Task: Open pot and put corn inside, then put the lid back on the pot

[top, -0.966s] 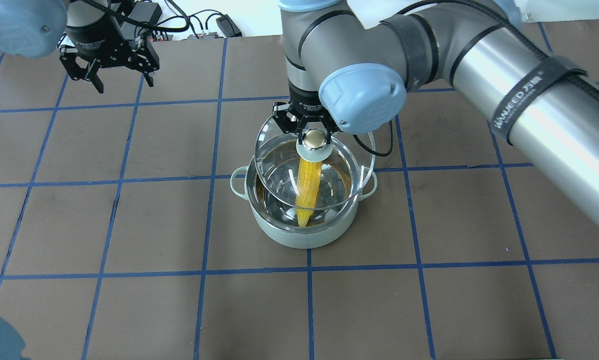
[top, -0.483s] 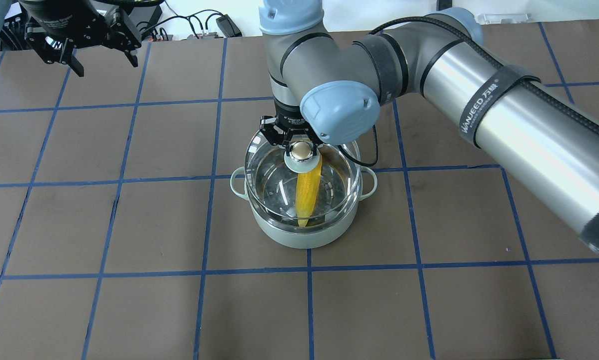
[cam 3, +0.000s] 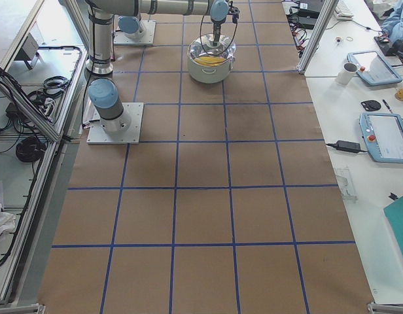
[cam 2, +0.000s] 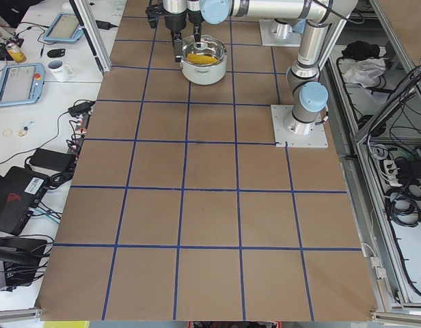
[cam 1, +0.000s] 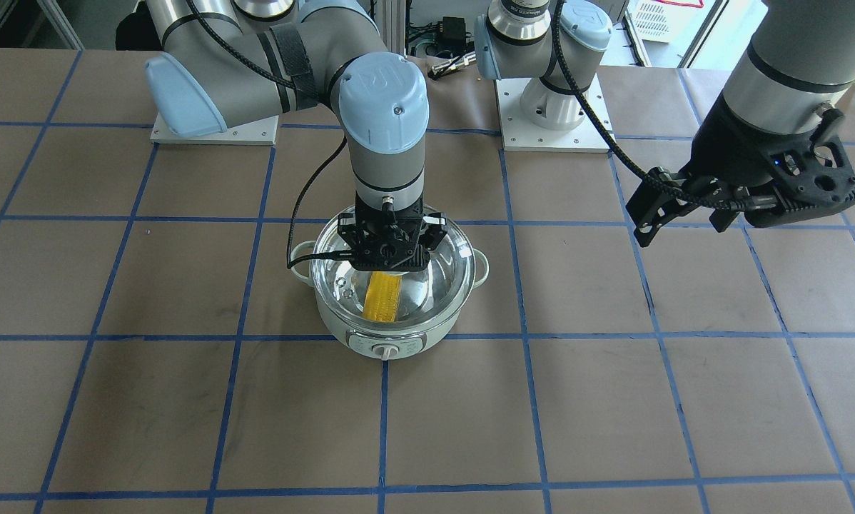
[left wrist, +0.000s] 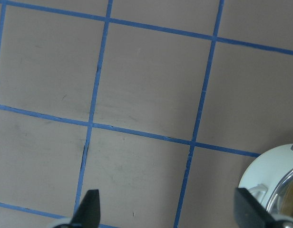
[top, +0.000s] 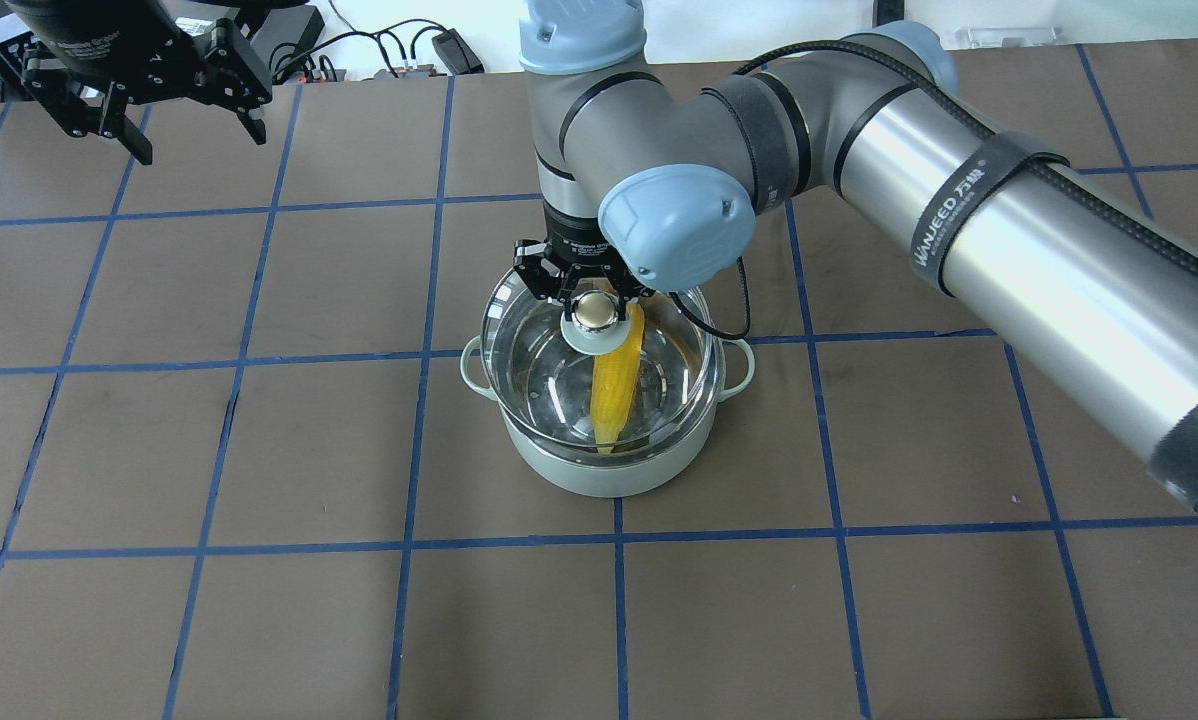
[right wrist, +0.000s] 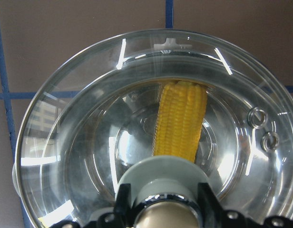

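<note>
The mint-green pot stands mid-table, its knob panel on the side away from the robot. The yellow corn lies inside it, also seen through the glass in the right wrist view. My right gripper is shut on the beige knob of the glass lid and holds it level right over the pot's rim. I cannot tell whether lid and rim touch. My left gripper is open and empty, high at the far left.
Brown table mat with blue grid lines. Cables and a power brick lie past the far edge. The right arm's elbow hangs over the area behind the pot. The pot's edge shows in the left wrist view.
The right gripper has carried the lid left and down until it sits centred over the pot. The left gripper has drawn back toward the far left corner.
</note>
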You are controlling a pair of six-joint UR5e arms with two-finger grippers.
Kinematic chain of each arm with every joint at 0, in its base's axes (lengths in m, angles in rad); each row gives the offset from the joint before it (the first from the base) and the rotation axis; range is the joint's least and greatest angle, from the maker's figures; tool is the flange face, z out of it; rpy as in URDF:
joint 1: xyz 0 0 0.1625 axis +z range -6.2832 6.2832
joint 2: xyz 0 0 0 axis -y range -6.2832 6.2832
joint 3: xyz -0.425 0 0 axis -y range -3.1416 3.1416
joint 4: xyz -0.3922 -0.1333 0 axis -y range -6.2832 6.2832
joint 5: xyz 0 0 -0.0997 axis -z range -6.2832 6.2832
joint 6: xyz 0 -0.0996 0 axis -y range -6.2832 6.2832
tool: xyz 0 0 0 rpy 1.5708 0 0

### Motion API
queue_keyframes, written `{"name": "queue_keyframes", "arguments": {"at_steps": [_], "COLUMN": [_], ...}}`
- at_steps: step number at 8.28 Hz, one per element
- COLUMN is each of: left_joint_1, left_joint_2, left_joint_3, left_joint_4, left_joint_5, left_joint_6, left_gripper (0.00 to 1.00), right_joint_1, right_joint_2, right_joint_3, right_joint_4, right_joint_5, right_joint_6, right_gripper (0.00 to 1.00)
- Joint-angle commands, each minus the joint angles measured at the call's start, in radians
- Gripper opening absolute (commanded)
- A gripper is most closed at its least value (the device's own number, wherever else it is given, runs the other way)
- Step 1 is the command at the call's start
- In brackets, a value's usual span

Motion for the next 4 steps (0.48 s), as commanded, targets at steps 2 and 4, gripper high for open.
{"name": "queue_keyframes", "arguments": {"at_steps": [2,4], "left_joint_1": [0.000,-0.002], "left_joint_2": [0.016,0.045], "left_joint_3": [0.004,-0.007], "left_joint_4": [-0.015,-0.023], "left_joint_5": [0.000,-0.003], "left_joint_6": [-0.009,0.000], "left_gripper": [1.00,1.00], "right_joint_1": [-0.001,-0.001], "right_joint_2": [0.001,0.003], "right_joint_3": [0.002,0.004], "right_joint_4": [0.003,0.005], "right_joint_5": [-0.025,-0.023], "right_joint_6": [-0.017,-0.026], "right_gripper": [0.33,0.33]}}
